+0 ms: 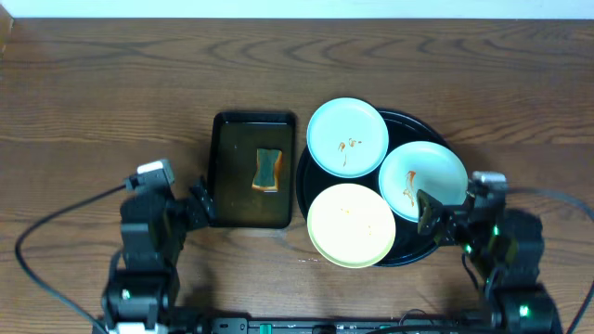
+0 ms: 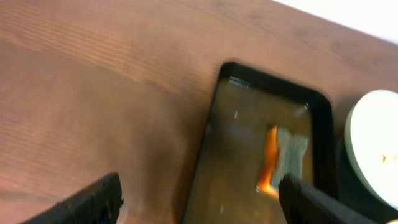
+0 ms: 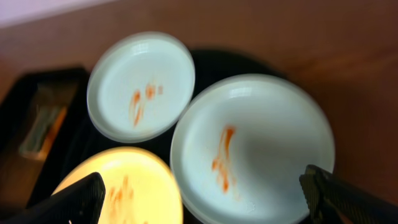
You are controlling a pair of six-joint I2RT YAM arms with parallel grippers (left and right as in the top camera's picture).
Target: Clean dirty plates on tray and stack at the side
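Two mint-blue plates [image 1: 347,136], one pale yellow plate [image 1: 351,224], orange-brown smears [image 1: 349,146], glossy black tray [image 1: 406,252]

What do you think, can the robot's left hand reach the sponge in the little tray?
Probably yes. The left hand is open and sits right beside the small tray. The sponge lies in the tray with nothing on top of it or between it and the hand.
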